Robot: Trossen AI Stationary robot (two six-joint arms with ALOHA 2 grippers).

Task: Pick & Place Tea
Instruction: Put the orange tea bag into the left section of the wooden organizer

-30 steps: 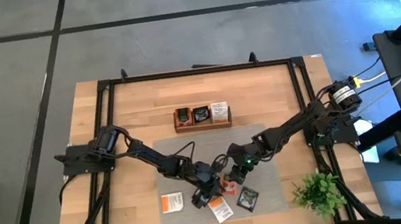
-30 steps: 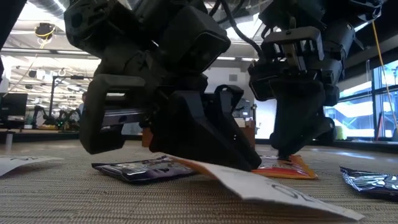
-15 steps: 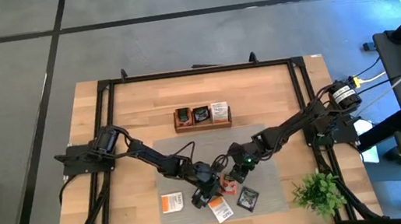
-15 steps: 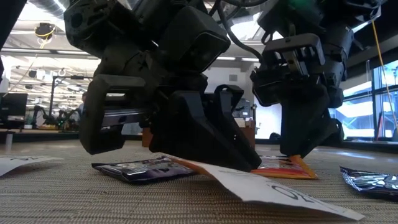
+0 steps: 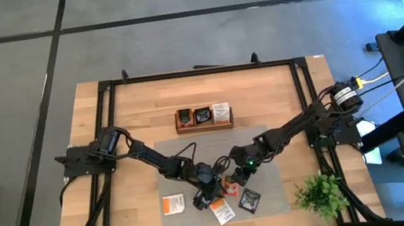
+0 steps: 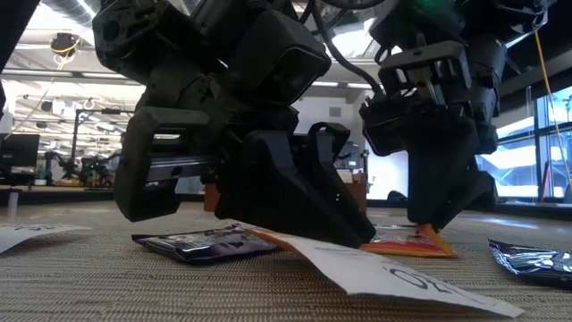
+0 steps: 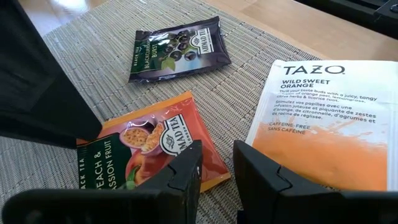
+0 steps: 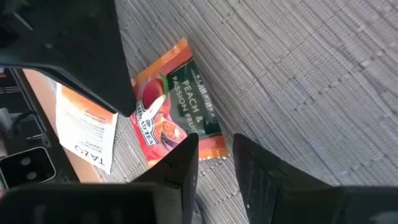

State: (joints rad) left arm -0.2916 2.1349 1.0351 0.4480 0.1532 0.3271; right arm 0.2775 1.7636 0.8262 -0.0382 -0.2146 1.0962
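A light wooden table (image 5: 132, 123), framed by black rails, is carrying a grey woven mat (image 5: 276, 190) across its near half; the floor around it is dull grey concrete. Behind the mat a wooden tray (image 5: 203, 117) is sitting with sachets in its three compartments, and a green plant (image 5: 322, 192) is standing at the near right corner. From table height the room beyond is showing as an open office with ceiling lights, desks and bright windows on the right.

The left gripper (image 7: 214, 171) is hanging low over the mat's middle, fingers a narrow gap apart and gripping nothing, their tips over the edge of the orange sachet (image 7: 146, 146) and the white sachet (image 7: 320, 134) beside it. A black sachet (image 7: 177, 46) is lying a little beyond, flat on the weave. The right gripper (image 8: 214, 155) is hovering close by on the other side of the same orange sachet (image 8: 177, 106), fingers likewise narrowly parted and empty. Another white-and-orange sachet (image 5: 173, 204) is lying apart at the mat's left.
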